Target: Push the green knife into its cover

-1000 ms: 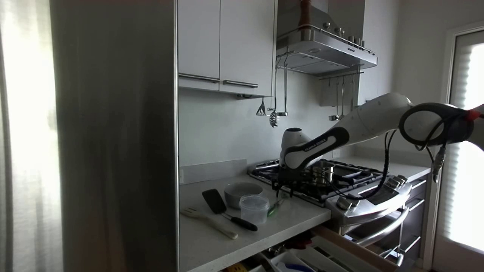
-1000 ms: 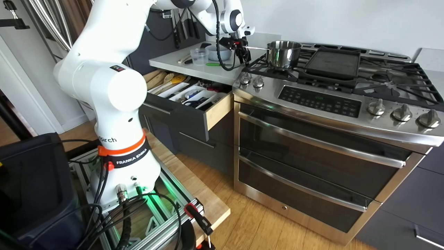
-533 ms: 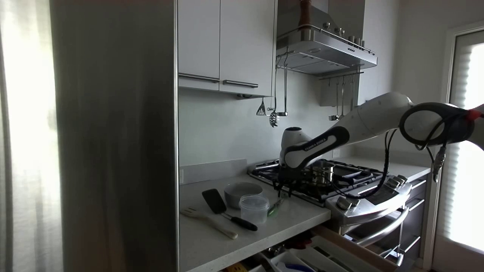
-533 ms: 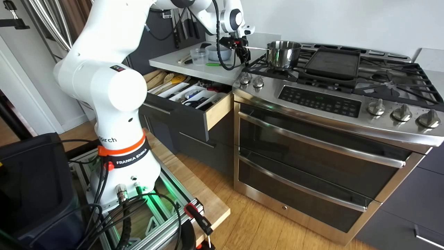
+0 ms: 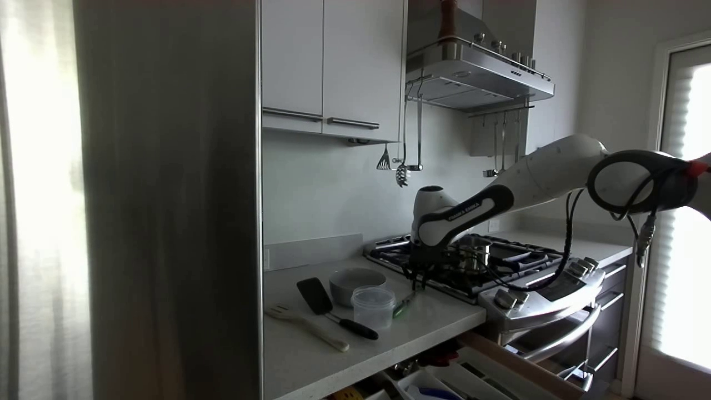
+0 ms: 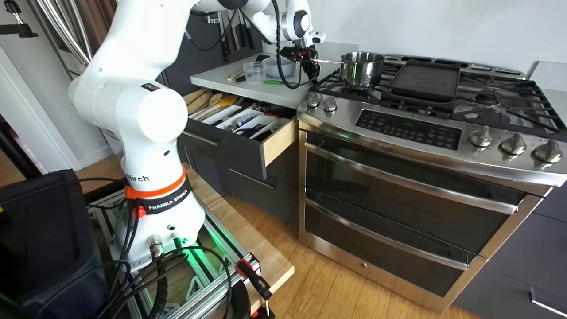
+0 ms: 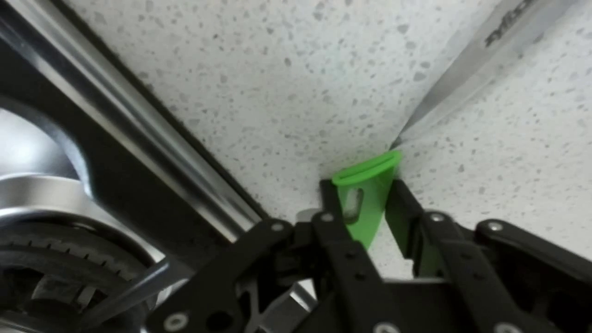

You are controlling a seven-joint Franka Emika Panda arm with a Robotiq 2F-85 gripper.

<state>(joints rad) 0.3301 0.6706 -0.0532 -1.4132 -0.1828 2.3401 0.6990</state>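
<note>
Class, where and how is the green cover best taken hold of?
Grip the cover across its width just behind the mouth, probably from above. In the wrist view it is widest there and tapers away, so a hold further back might slip. The stove is near one side; the mouth, facing the blade, is left free.

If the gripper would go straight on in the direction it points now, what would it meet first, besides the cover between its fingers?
Most likely the countertop: the gripper points down at it, the green cover between its fingers. How much gap lies below the fingers, if any, is unclear.
</note>
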